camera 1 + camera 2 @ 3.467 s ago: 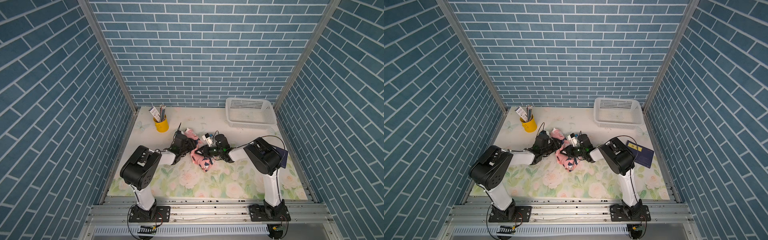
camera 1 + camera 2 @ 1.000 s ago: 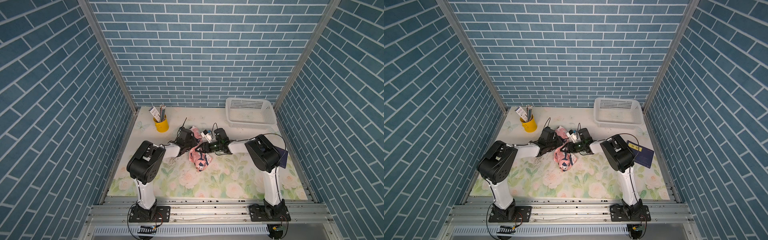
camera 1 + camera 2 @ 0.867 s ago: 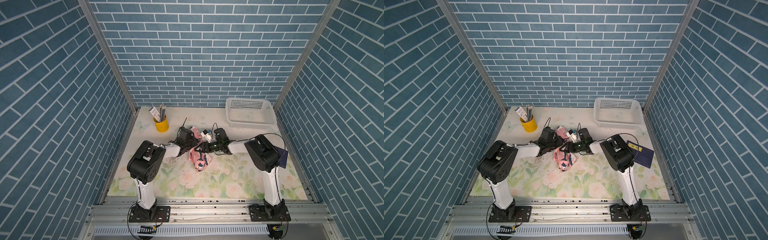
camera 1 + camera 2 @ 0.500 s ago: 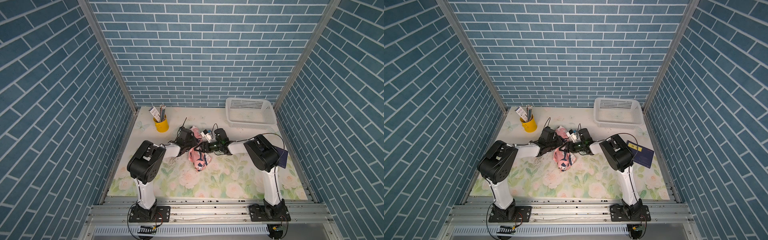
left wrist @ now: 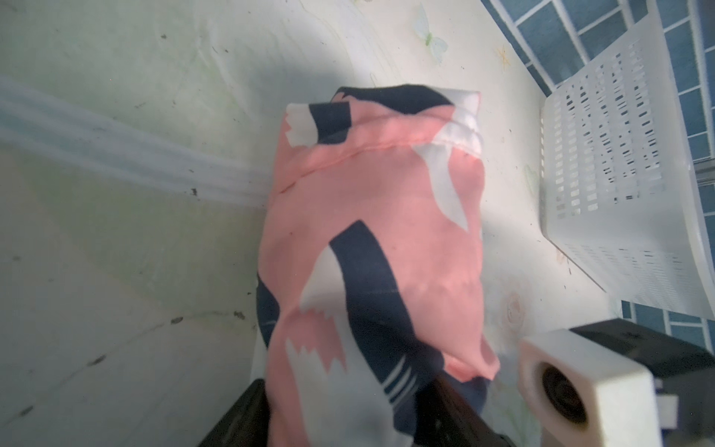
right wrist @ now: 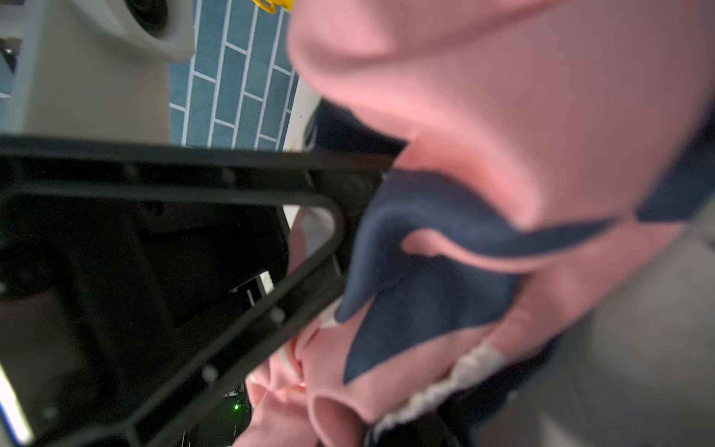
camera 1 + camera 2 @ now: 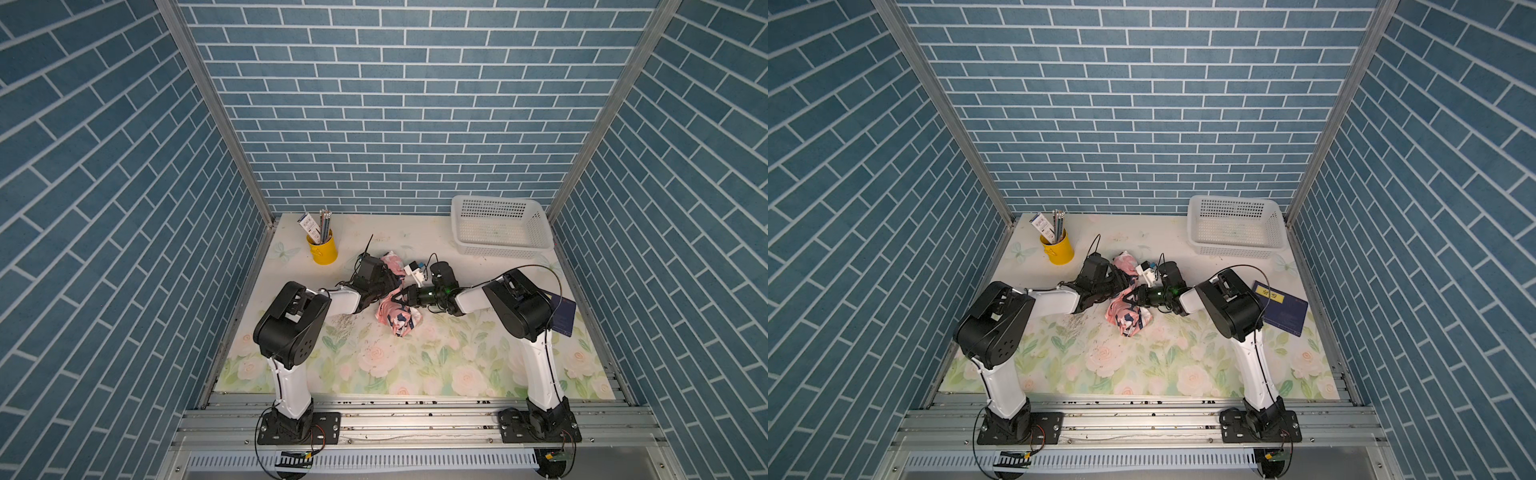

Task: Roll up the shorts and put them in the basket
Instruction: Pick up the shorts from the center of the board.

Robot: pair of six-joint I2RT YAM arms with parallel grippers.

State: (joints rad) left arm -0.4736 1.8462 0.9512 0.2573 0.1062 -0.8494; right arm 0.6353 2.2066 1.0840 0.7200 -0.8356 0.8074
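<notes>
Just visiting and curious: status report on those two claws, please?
Left gripper straddling shorts; clamped or not cannot be told. Right gripper shut, pinching them. Shorts bunched, not neatly rolled. Cup and basket well clear.

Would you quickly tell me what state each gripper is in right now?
Left gripper: the shorts lie between its jaws; clamped or not cannot be told.
Right gripper: closed on the shorts.

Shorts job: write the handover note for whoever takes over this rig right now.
Left gripper: at the far end of the shorts, with fabric between its fingers; whether it grips cannot be told.
Right gripper: shut on a fold of the shorts.
Position: the shorts lie bunched on the table, between the two grippers.
Done: fabric gathered into a loose bundle, not a tidy roll.
Left: probably tighten the roll end to end, then let go.
</notes>
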